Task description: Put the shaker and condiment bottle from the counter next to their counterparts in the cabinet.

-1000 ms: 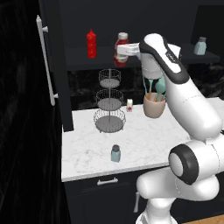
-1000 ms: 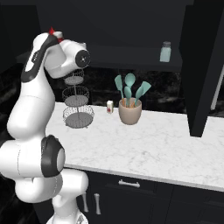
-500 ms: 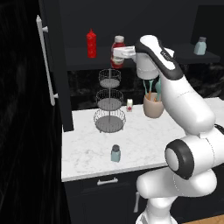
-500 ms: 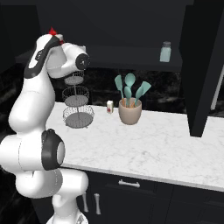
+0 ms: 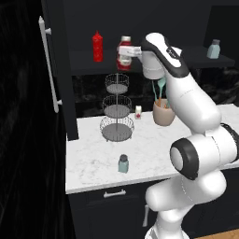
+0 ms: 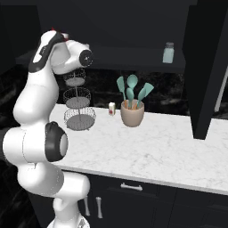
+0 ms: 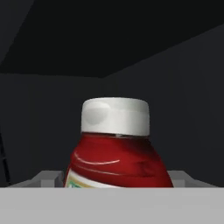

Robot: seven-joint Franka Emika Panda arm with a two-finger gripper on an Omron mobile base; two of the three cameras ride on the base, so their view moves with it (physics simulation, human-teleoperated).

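The squat red condiment bottle (image 5: 123, 61) with its pale cap is upright at the cabinet shelf (image 5: 88, 68), with my gripper (image 5: 127, 51) shut on it from the right. In the hand view the condiment bottle (image 7: 117, 157) stands close up against the dark cabinet interior. Just left of it on the shelf stands the slim all-red squeeze bottle (image 5: 97, 46). One small teal-grey shaker (image 5: 123, 164) stands on the marble counter (image 5: 88, 161) near its front edge. Its twin shaker (image 5: 213, 49) sits on the right end of the shelf, the same shaker (image 6: 168, 52) showing from the other side.
The open cabinet door with its silver bar handle (image 5: 48, 65) juts out at the left. A three-tier wire rack (image 5: 115, 108), a small white jar (image 5: 138, 112) and a pot of teal utensils (image 5: 163, 111) stand at the back of the counter.
The arm has carried the condiment bottle a little left, closer to the slim red bottle. The shaker on the counter has stayed put.
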